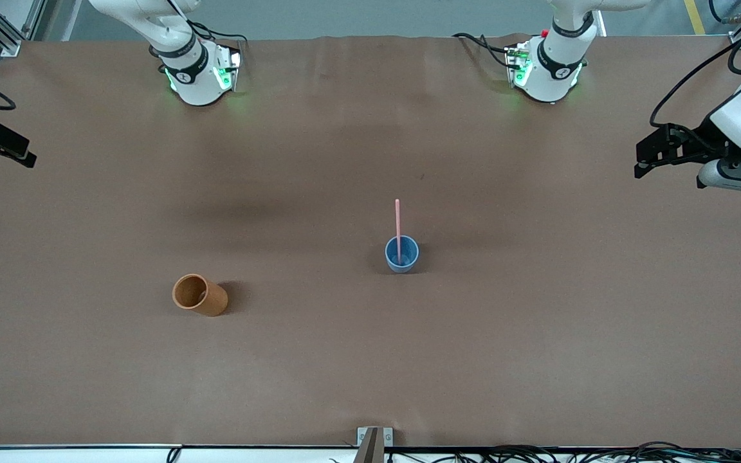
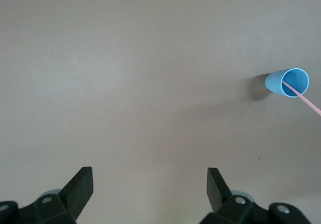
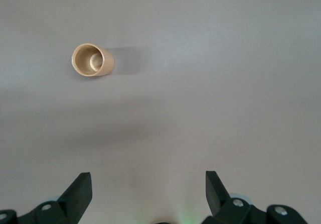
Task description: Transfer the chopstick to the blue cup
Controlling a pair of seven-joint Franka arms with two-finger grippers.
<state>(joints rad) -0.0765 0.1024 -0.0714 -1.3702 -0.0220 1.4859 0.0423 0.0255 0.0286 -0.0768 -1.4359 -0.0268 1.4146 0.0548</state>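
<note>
Over the table's edges at three and nine o'clock, our left gripper (image 1: pixel 642 161) and right gripper (image 1: pixel 26 157) hang open and empty, both arms waiting. At centre, the chopstick (image 1: pixel 397 222) already stands in the blue cup (image 1: pixel 402 254); we judge nothing is left. We count one chopstick, one blue cup, one orange cup (image 1: pixel 199 294).

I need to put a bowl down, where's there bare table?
Bare brown table lies between the blue cup holding the chopstick and the orange-brown cup, and nearer the camera than both. Nowhere is crowded; both end effectors hang open at the table's ends.
</note>
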